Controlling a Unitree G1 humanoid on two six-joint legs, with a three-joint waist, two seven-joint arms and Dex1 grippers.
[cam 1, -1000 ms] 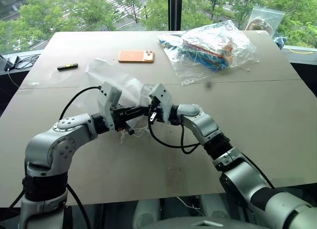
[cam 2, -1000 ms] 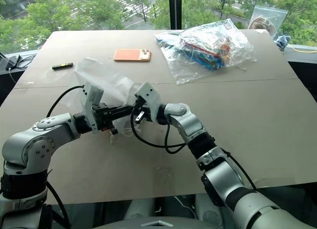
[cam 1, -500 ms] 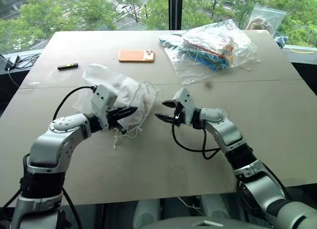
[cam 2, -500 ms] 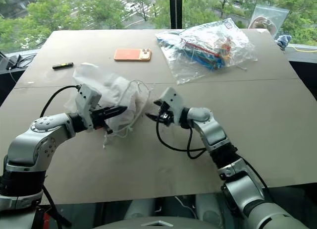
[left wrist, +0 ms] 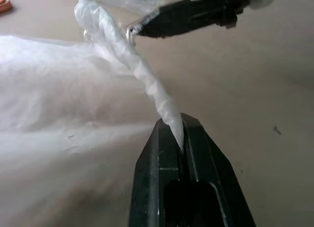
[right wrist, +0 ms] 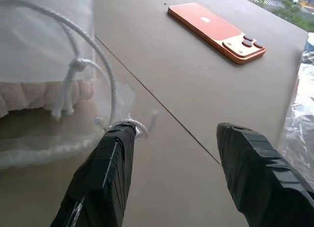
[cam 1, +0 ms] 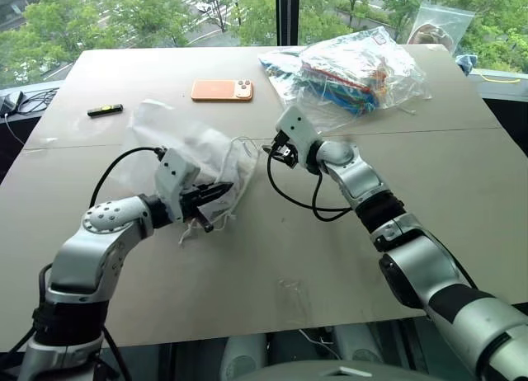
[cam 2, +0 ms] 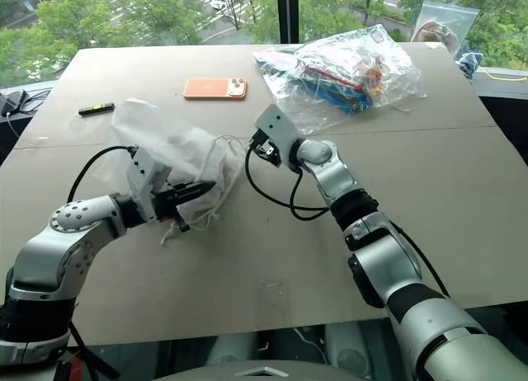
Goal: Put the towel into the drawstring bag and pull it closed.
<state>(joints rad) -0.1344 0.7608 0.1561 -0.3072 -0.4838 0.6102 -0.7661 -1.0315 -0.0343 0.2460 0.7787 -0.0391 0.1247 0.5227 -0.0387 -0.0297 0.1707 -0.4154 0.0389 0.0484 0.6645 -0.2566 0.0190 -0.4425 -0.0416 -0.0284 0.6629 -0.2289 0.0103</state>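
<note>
I see my left gripper [left wrist: 179, 138] clamped on the translucent milky-white drawstring bag [cam 1: 194, 154] mid-table [cam 1: 272, 257]; my right gripper [right wrist: 171, 163] gapes empty by its white cord [right wrist: 83, 65].

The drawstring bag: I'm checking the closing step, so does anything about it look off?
The drawstring bag is not cinched: through its mouth the towel shows, with a cord lying slack. The left claw pinches a twisted strip of the bag; the right claw is open, holding nothing.

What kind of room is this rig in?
Probably an upper-floor office or lab: a big plain table set against a window looking down on treetops and a street, with a phone and plastic bags of colourful items on it.
</note>
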